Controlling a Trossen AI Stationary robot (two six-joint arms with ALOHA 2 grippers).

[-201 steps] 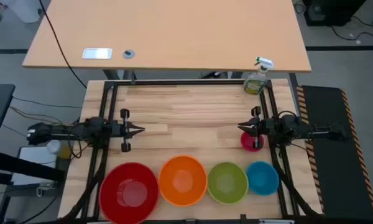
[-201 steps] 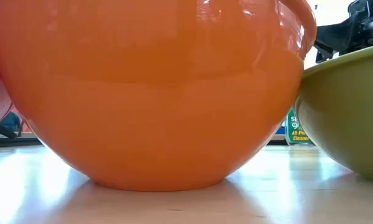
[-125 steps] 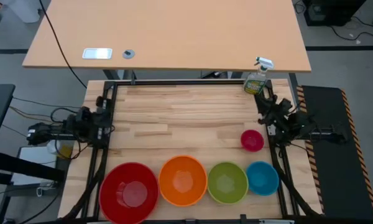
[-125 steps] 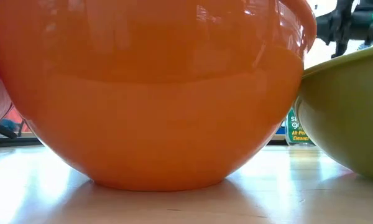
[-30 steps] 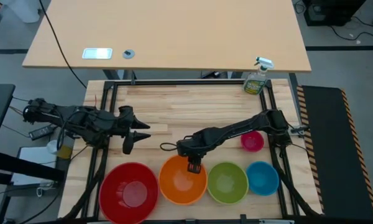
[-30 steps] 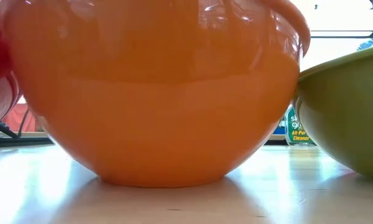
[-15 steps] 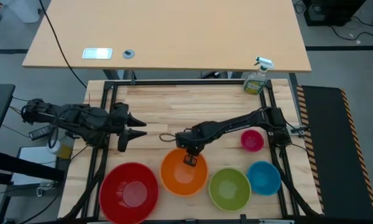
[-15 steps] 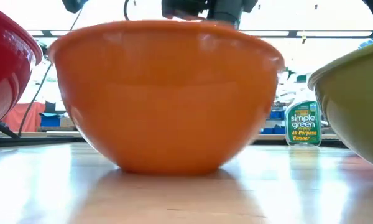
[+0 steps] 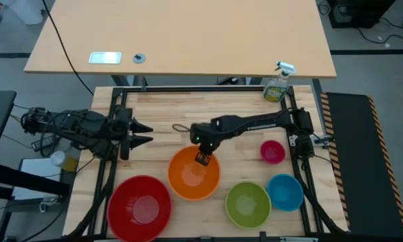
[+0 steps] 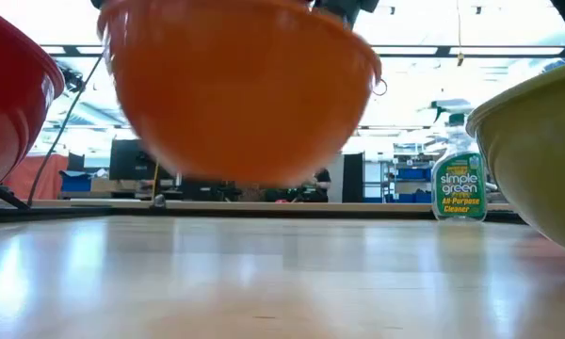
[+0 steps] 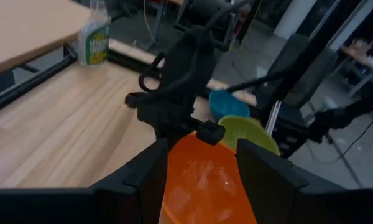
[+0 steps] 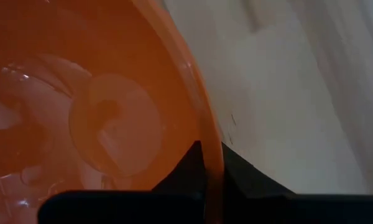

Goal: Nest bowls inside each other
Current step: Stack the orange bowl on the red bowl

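2 fingers of the right gripper [image 9: 202, 158] are pinched shut on the far rim of the orange bowl [image 9: 193, 175], which the low view shows lifted clear of the table [image 9: 208, 117]. From that grip the red bowl [image 9: 139, 202] lies nearer the front edge and toward the left arm's side, close beside the orange one. Likely next: carry it there and lower it in. The left gripper [image 9: 145, 133] hangs spread and empty, near but idle.

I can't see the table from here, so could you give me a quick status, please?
Right hand shut on orange bowl rim, bowl off the table. Left hand open, waiting at left edge. Red bowl empty, nothing blocking it.
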